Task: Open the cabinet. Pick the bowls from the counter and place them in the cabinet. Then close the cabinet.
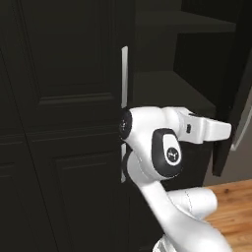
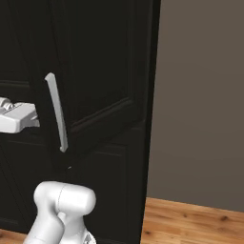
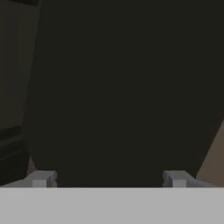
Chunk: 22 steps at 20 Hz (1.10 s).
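Arm (image 1: 157, 162) is seen as glossy white, built from rounded tubular links with bulbous joints. A dark oval joint cap (image 1: 167, 152) is carried on the elbow, marked with a small white emblem. A second dark round cap (image 1: 125, 124) is set on the adjoining joint. A blocky white wrist section (image 1: 209, 129) with a small dark slot is shown. Fingertips (image 3: 42, 178) are rendered grey and squared.
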{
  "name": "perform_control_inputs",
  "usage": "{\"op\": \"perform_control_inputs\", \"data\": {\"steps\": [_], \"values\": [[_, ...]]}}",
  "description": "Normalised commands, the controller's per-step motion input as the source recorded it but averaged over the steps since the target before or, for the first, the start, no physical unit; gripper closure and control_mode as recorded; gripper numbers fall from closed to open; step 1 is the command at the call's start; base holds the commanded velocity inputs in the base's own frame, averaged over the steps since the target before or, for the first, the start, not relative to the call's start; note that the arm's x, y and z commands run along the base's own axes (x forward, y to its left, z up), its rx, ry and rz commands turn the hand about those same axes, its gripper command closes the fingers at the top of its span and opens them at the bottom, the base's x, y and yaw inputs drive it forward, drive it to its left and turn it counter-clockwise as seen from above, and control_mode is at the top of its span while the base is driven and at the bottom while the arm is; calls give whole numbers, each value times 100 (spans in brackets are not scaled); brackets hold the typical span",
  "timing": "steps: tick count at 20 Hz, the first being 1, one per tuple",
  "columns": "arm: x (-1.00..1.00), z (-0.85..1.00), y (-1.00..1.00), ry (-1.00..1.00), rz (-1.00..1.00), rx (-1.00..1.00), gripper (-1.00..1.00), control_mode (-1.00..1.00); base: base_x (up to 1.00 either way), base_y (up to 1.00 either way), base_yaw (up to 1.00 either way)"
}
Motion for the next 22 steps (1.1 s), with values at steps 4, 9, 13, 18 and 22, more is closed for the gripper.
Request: {"op": "perform_control_inputs", "data": {"steps": [4,9,13,18,22], "values": [[-87,-34,-100,0,-7,0,-100,-100,0,0,0],[11,-55,-100,2,-6,0,-100,-100,0,0,0],[51,-13,-100,0,4,22,-100,-100,0,0,0],[-9,-26,25,0,18,-9,-100,-100,0,0,0],[-69,-62,100,0,42,-27,-100,-100,0,0,0]]}}
